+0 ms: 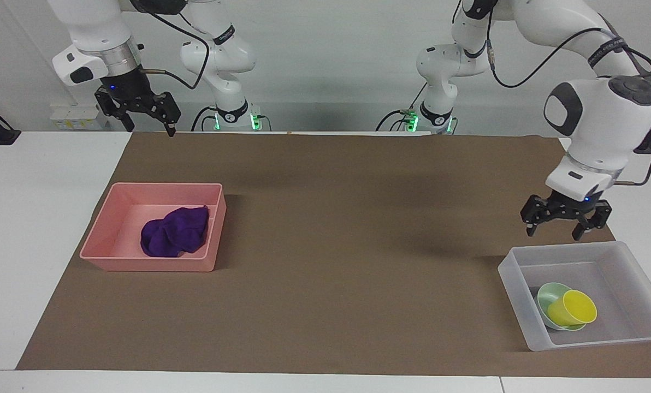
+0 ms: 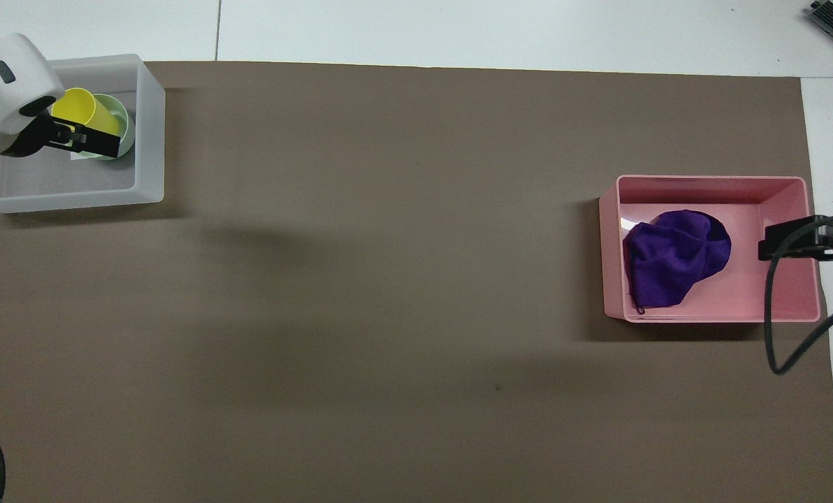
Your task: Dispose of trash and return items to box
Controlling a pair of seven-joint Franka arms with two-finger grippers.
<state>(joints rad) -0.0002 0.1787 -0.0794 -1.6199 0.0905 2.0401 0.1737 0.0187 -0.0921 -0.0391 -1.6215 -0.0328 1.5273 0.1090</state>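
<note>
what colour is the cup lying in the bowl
Yellow cup; the facing view shows it best.

Soft cloth rag — smooth translucent plastic box.

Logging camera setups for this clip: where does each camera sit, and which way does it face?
Facing view: high across the table, looking at both robots; both arms are cut off at the top, left gripper raised above the box, right gripper waiting near its base.
Overhead view: above the robots' end, looking steeply down; only the left wrist and gripper and the right gripper's tip show.
Shared: cup in bowl in the box, rag in the pink tray.
</note>
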